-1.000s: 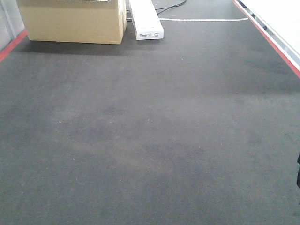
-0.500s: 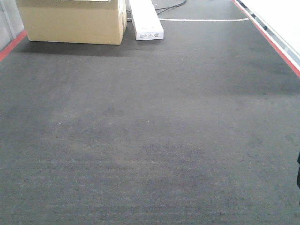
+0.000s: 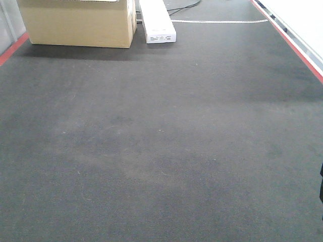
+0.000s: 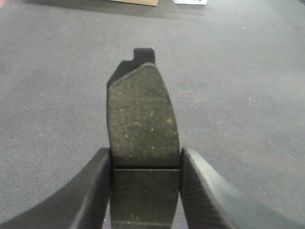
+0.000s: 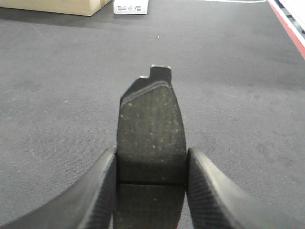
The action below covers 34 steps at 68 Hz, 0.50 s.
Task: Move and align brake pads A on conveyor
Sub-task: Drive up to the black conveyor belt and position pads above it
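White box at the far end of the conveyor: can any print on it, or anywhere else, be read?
White box: dark print on its end label, too small and blurred to read.
Cardboard box: no text shows.
Left brake pad, right brake pad: no markings show.

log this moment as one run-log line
left gripper: shut on brake pad | right gripper: shut on second brake pad | conveyor: no pads lying in front view | far end: cardboard box, white box

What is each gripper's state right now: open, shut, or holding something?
Left gripper: shut on a dark grey, curved oblong brake pad.
Right gripper: shut on a second dark grey, curved brake pad.
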Tool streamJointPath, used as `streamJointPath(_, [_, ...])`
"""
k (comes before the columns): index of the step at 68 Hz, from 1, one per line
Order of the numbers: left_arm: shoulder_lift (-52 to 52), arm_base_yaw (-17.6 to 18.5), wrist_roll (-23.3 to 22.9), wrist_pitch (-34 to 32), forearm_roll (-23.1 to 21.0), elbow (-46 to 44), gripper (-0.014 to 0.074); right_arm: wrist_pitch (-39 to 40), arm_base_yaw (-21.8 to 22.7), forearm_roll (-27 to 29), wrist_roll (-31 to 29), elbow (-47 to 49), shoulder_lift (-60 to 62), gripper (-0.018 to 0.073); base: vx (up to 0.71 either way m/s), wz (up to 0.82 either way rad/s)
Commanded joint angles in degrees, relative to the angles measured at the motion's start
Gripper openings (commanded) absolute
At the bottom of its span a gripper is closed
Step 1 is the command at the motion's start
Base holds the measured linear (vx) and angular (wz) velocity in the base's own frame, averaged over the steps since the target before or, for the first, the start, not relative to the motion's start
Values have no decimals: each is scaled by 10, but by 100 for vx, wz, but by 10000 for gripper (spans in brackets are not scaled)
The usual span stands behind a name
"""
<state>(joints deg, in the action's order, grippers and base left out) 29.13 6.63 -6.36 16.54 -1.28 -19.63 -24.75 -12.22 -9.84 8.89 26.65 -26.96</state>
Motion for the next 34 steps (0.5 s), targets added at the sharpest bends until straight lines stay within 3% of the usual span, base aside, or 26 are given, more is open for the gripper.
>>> streamJointPath(1, [1, 2, -5, -54, -4, -17, -6, 58, 2, -7, -3, 17, -1, -7, 0, 0])
streamJointPath(18, [33, 2, -5, -29, 2, -53, -5, 58, 2, -7, -3, 17, -1, -7, 0, 0])
streamJointPath(34, [194, 2, -5, 56, 2, -186, 0, 58, 2, -7, -3, 17, -1, -7, 0, 0])
